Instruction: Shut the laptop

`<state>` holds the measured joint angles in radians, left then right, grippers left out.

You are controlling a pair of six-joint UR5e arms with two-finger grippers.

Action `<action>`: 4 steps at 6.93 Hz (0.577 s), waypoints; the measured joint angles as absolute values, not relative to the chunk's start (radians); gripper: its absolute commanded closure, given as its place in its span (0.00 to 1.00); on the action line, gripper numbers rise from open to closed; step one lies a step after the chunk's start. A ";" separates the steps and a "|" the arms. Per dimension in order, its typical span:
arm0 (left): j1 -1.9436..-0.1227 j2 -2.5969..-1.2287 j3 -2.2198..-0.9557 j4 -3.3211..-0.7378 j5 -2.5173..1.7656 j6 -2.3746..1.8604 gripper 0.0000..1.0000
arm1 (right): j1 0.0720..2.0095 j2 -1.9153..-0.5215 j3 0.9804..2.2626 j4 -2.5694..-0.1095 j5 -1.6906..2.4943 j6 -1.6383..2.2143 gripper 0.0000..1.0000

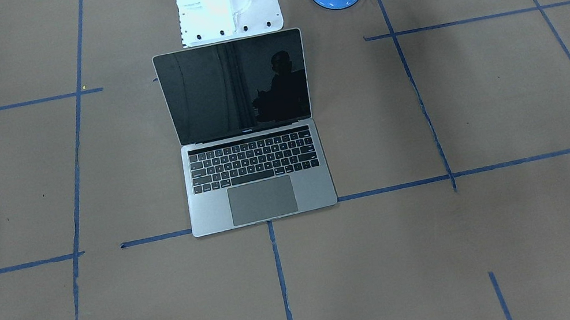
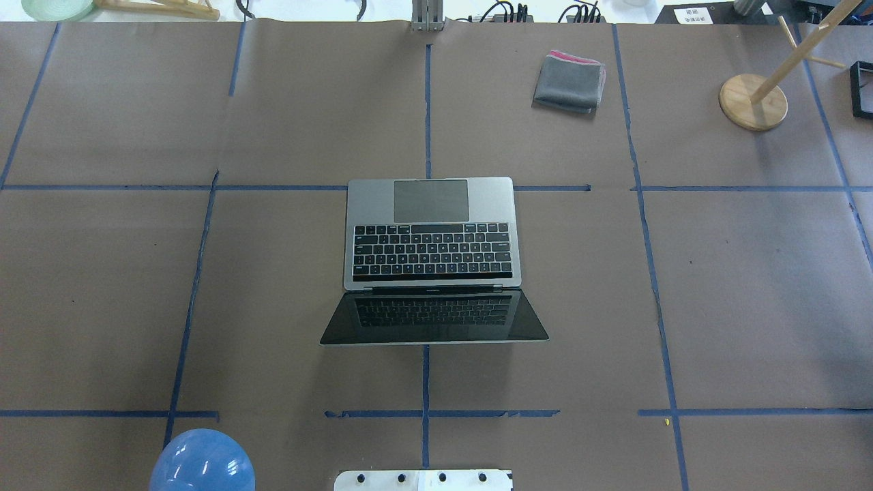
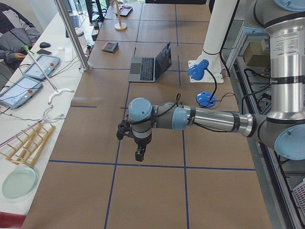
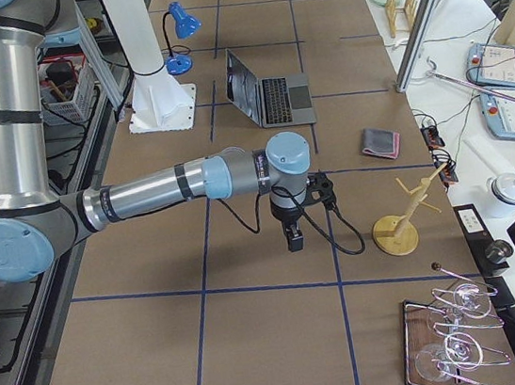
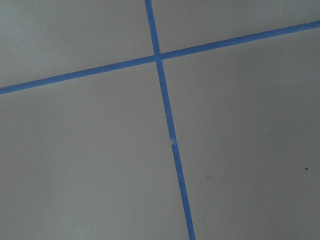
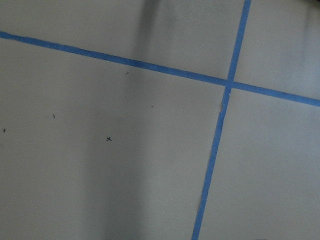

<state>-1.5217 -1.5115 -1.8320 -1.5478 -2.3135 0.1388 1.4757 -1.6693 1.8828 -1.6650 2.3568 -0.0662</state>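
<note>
Laptop [image 1: 259, 188] open on bench [image 1: 487, 107], lid raised, screen dark; sits between left claw [image 3: 138, 155] and right claw [image 4: 294, 240], well apart from both. Each claw hangs over the bench, pointing down; open or closed, cannot tell.

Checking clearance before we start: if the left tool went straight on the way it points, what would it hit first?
The left tool points down, so it would likely meet the paper-covered table first, near a blue tape line; the laptop is well aside.
</note>
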 measured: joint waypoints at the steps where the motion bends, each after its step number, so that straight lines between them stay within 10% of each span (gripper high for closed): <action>1: -1.513 -1.563 -1.812 -1.593 -2.314 0.136 0.00 | 1.461 -1.668 1.883 -1.599 2.404 -0.005 0.00; 4: -1.354 -1.602 -1.807 -1.761 -2.319 -0.108 0.00 | 1.309 -1.684 1.881 -1.211 2.451 0.456 0.00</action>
